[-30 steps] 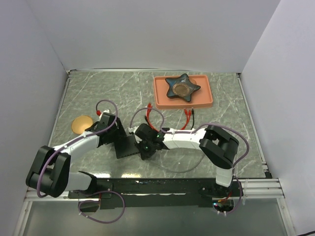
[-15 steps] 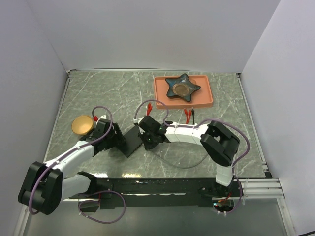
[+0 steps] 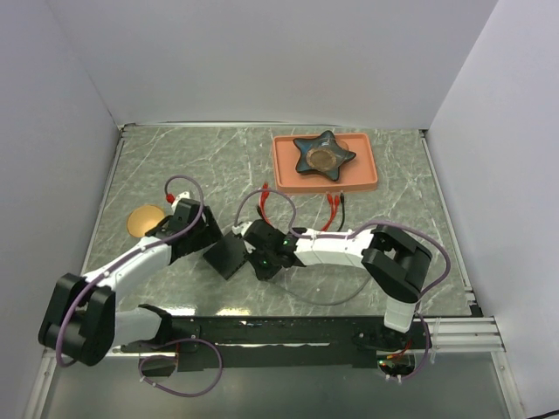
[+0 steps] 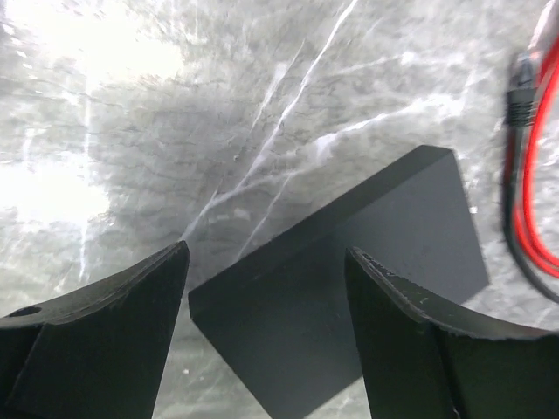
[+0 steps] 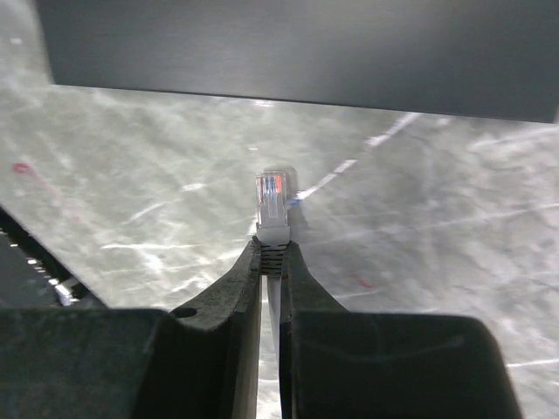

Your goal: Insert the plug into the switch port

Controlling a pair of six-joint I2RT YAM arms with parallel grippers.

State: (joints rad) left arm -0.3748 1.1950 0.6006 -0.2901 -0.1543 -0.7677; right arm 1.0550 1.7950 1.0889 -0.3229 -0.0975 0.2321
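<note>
Black switch (image 3: 229,255): flat on the marble table (image 3: 175,166), between your two arms.
Left gripper (image 4: 266,253): jaws wide, above the switch.
Right gripper (image 5: 271,253): pinching the clear plug (image 5: 272,199), just short of it.

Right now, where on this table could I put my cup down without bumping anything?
The far left corner of the table, between the back wall and the orange tray, is bare. Right of the red cables too. Around the black box it is crowded.
</note>
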